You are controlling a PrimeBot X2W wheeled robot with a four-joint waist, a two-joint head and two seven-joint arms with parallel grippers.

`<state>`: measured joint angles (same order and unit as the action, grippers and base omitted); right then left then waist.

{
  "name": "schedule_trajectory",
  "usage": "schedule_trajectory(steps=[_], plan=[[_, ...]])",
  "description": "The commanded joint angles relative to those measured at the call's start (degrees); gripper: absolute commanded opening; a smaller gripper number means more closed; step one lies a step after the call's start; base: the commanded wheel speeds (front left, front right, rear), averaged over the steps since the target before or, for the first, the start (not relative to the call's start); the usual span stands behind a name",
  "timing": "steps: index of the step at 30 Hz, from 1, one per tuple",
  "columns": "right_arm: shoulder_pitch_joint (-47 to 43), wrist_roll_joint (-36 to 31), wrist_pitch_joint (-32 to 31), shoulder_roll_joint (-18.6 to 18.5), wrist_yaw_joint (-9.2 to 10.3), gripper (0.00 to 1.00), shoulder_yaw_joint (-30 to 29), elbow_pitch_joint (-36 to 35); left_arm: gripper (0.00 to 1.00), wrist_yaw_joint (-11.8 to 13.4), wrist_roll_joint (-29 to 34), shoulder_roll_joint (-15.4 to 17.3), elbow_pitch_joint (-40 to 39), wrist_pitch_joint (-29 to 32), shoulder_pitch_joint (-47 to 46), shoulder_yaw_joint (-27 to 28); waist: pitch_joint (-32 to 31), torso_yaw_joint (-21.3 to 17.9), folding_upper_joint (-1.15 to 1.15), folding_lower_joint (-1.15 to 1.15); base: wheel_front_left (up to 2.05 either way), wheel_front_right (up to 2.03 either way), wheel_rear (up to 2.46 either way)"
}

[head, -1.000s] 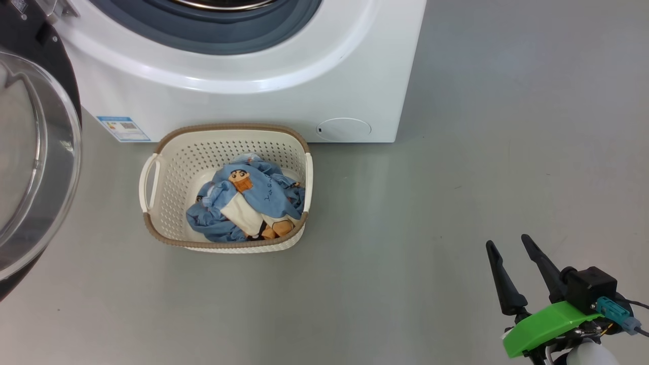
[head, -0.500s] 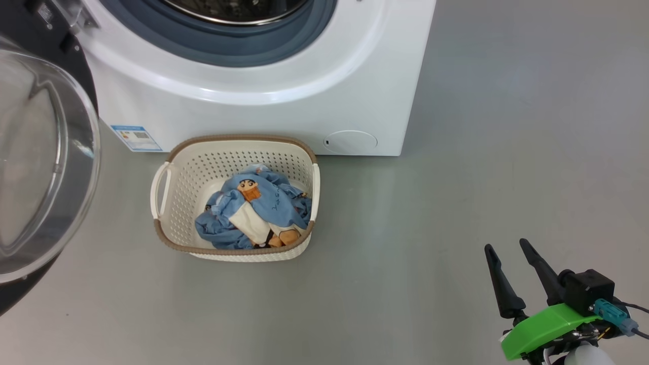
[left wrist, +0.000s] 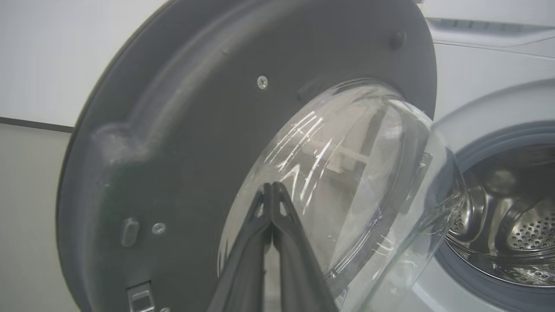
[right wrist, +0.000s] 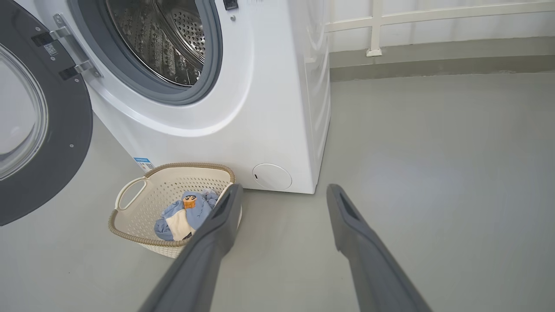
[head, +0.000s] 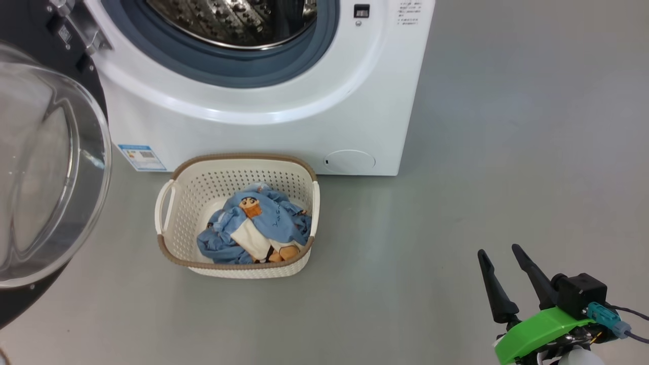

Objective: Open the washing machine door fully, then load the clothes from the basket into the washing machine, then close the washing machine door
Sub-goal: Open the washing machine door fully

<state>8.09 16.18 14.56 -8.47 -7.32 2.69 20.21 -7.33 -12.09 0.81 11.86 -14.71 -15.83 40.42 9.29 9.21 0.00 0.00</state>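
Washing machine door [head: 50, 162]: standing wide open at the left of the washing machine [head: 263, 132], hanging on its hinge [head: 86, 35], showing its dark inner side and the bulging clear glass toward the head camera. Leaving the steel drum [head: 238, 20] and the grey gasket [head: 243, 73] fully exposed.

Clothes [head: 256, 230]: lying bunched inside the basket [head: 213, 182], light blue with orange and cream print, sitting toward its right and near side.

Basket: resting on the grey floor [head: 456, 203] just in front of the washing machine, below the drum opening, sitting between the blue label [head: 142, 157] and the round white flap [head: 350, 160].

Left gripper [left wrist: 272, 185]: pointing at the inner side of the door, jaws pressing fully together, gripping nothing. Tips showing against the lower part of the glass bulge; touching the glass or not, cannot tell.

Right gripper [head: 499, 249]: hovering over bare floor, well apart from the basket and to its right. Jaws standing spread wide, holding nothing. Pointing roughly toward the washing machine's lower right corner in the right wrist view, with the left finger overlapping the basket's right end there.
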Motion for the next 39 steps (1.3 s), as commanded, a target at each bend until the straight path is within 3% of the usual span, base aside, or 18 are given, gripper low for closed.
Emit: schedule_trajectory(steps=[1, 12, 13, 16, 21, 26, 36, 39], plan=[[-0.6, 0.1, 0.4, 0.1, -0.17, 1.0, 1.3, -1.1, 0.0, -0.1, -0.7, 2.1, -2.5, -0.3, 1.7, -0.9, -0.7, -0.4, 0.0, 0.0, 0.0, 0.0, 0.0], [-1.9, 0.3, 0.4, 0.6, -0.17, 1.0, 1.6, -0.9, 0.03, 8.4, -5.1, 2.1, -11.0, -0.3, 12.2, -18.1, -2.9, -1.9, 0.0, 0.0, 0.0, 0.0, 0.0], [-1.9, 0.3, 0.4, 0.7, -0.17, 1.0, 1.7, -0.9, 0.17, 8.9, -5.1, 2.1, -11.6, -0.3, 12.8, -18.9, -3.2, -2.1, 0.0, 0.0, 0.0, 0.0, 0.0], [-2.2, 0.2, 0.4, 0.9, -0.17, 1.0, 1.8, -0.9, 0.99, 9.9, -4.6, 2.1, -13.1, -0.3, 14.5, -21.2, -3.9, -2.9, 0.0, 0.0, 0.0, 0.0, 0.0], [-2.1, 0.1, 0.4, 1.1, -0.17, 1.0, 1.9, -1.5, 1.0, 10.1, -3.7, 2.1, -13.9, -0.3, 16.5, -24.1, -4.4, -4.3, 0.0, 0.0, 0.0, 0.0, 0.0], [-1.6, -0.6, 0.4, 1.1, -0.17, 1.0, 2.3, -2.8, 1.0, 8.4, -0.9, 2.1, -12.0, -0.3, 18.1, -28.6, -4.9, -6.5, 0.0, 0.0, 0.0, 0.0, 0.0], [-1.1, -1.6, 0.4, 1.2, -0.17, 1.0, 2.4, -4.7, 1.0, 6.7, -0.3, 2.1, -10.9, -0.3, 18.7, -31.0, -4.9, -10.4, 0.0, 0.0, 0.0, 0.0, 0.0], [-1.1, -1.9, 0.4, 1.4, -0.17, 1.0, 2.5, -5.2, 1.0, 7.2, 0.5, 2.1, -9.4, -0.3, 18.9, -31.5, -4.8, -11.6, 0.0, 0.0, 0.0, 0.0, 0.0]])
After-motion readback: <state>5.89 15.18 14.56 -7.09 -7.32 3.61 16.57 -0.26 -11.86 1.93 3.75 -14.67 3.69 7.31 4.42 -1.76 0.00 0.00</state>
